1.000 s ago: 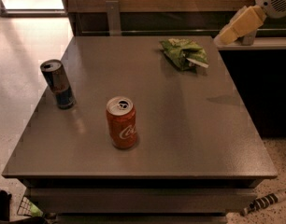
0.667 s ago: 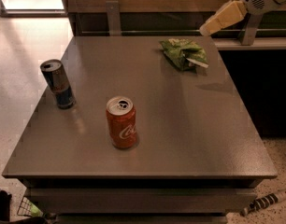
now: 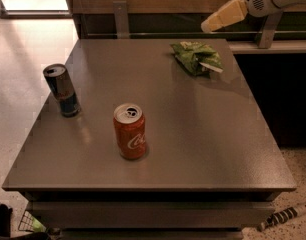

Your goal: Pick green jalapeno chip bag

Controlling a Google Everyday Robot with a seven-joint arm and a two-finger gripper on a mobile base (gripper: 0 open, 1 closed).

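Note:
The green jalapeno chip bag [image 3: 196, 57] lies flat and wrinkled near the far right edge of the grey table [image 3: 193, 134]. My gripper [image 3: 209, 25] reaches in from the upper right on a white arm, its pale yellow tip above and just behind the bag, close to the table's far edge, not touching the bag.
An orange-red soda can [image 3: 129, 131] stands upright at the table's middle front. A slim blue-and-silver can [image 3: 62, 89] stands at the left. A wooden wall and a metal rail [image 3: 143, 34] run behind the table. A striped object [image 3: 285, 216] lies on the floor at lower right.
My gripper has moved left and slightly up, from beyond the table's right corner to above and behind the chip bag. The bag and both cans have not moved.

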